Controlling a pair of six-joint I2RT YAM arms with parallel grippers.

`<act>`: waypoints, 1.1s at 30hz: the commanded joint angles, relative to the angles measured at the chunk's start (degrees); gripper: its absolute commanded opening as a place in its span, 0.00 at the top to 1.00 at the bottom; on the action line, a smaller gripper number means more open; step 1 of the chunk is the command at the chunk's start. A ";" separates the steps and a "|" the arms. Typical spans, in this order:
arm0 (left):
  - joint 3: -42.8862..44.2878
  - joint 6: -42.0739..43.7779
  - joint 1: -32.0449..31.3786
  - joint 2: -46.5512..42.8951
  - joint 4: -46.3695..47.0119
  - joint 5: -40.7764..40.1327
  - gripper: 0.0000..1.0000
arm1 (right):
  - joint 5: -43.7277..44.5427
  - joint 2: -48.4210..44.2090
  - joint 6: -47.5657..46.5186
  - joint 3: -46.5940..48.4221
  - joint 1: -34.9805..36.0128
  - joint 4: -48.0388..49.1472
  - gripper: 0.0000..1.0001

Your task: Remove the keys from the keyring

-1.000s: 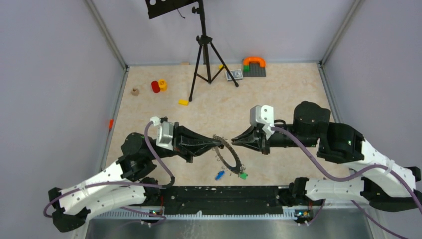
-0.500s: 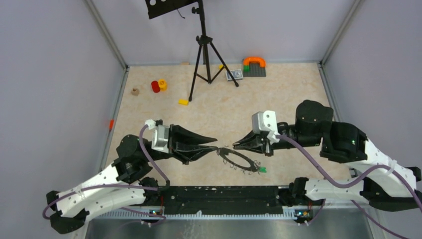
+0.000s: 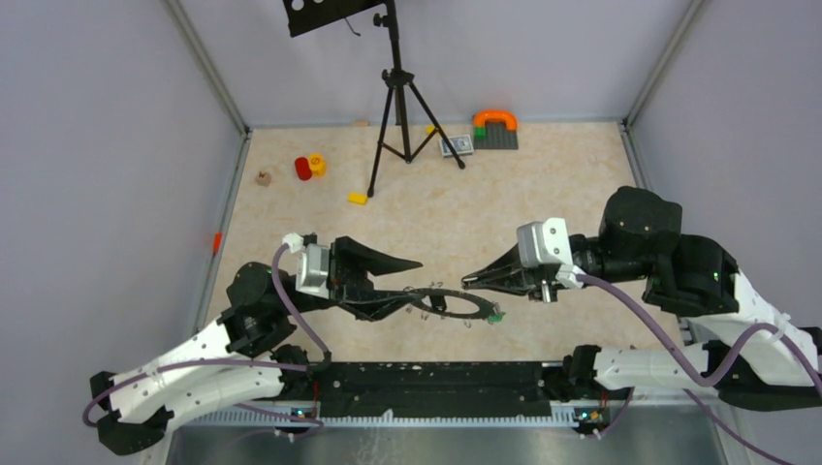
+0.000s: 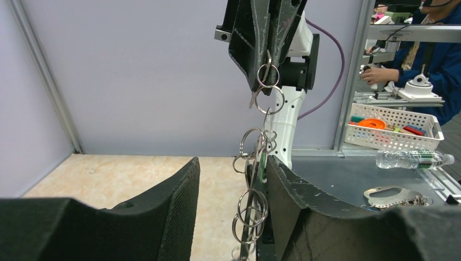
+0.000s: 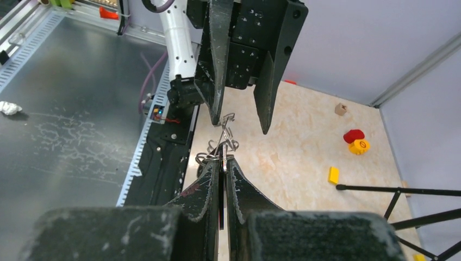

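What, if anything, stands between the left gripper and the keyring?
Nothing visible. The keyring already passes between the open fingers of the left gripper, close to one finger, while the right gripper is clamped on small metal rings attached to it.

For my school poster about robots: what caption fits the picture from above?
Right tool grips the keyring while the left tool stands open beside it.

The keyring [image 3: 456, 315], a large flat dark ring, is held nearly level in the air, small rings attached to it pinched in the closed right gripper [image 3: 467, 282]. Small silver split rings hang along it. A green-tagged key [image 3: 495, 316] hangs at its right end.
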 commanded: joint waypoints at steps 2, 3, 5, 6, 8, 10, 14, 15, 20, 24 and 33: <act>0.62 0.33 0.09 -0.66 0.50 -0.73 0.48 | -2.86 -0.53 -3.53 3.20 0.38 2.38 1.00; 0.60 0.25 0.09 -0.69 0.48 -0.71 0.47 | -2.96 -0.53 -3.71 3.29 0.38 2.31 1.00; 0.67 0.25 0.09 -0.72 0.45 -0.64 0.45 | -3.29 -0.53 -3.98 3.46 0.38 2.27 1.00; 0.72 0.29 0.04 -0.67 0.43 -0.56 0.44 | -3.52 -0.53 -4.09 3.48 0.42 2.16 1.00; 0.70 0.29 0.09 -0.69 0.35 -0.54 0.42 | -4.34 -0.65 -4.85 3.37 0.38 1.93 1.00; 0.75 0.29 0.09 -0.66 0.30 -0.49 0.41 | -5.15 -1.08 -5.92 2.58 0.40 2.15 1.00; 0.89 0.37 0.07 -0.66 0.29 -0.60 0.40 | -6.27 -2.33 -7.47 0.76 0.40 3.51 1.00; 0.96 0.37 0.08 -0.59 0.19 -0.47 0.40 | -6.68 -2.54 -7.97 0.54 0.40 3.74 1.00; 1.29 0.60 0.09 -0.41 -0.22 -0.36 0.39 | -10.69 -4.66 -12.82 -2.57 0.41 5.30 1.00; 1.34 0.69 0.06 -0.51 -0.57 -0.40 0.39 | -12.21 -6.14 -14.64 -4.95 0.42 6.95 1.00; 1.58 0.73 0.09 -0.20 -0.58 -0.27 0.39 | -13.97 -6.78 -17.24 -6.07 0.41 6.60 1.00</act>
